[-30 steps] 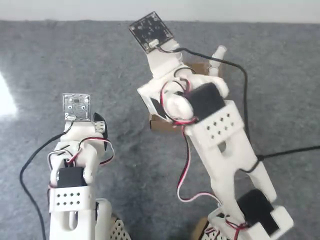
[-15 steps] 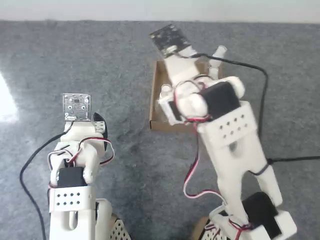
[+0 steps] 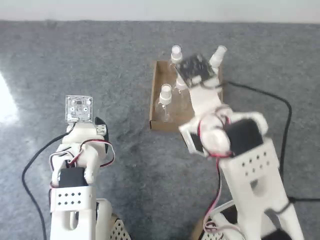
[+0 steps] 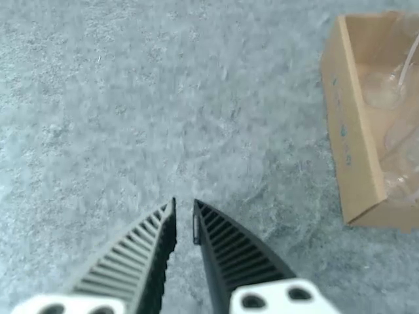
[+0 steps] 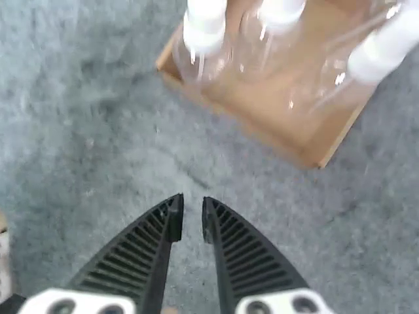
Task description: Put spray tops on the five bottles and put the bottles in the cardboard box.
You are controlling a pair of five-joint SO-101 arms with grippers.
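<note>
The right gripper is nearly closed, with only a slim gap between its ribbed black fingers, and holds nothing; it hangs over grey carpet just near of the cardboard box. A second ago the right arm was stretched out over the box and hid most of it; it has since drawn back toward the near side, and the left part of the box now lies open to the overhead view. Clear bottles with white spray tops stand inside the box, some leaning; four tops can be made out, and the arm's wrist covers part of the box, so a fifth cannot be confirmed. This looks like a bottle just dropped off, with the task at or close to its end. The left gripper is likewise almost shut and empty, over bare carpet well left of the box, where its arm has barely stirred.
</note>
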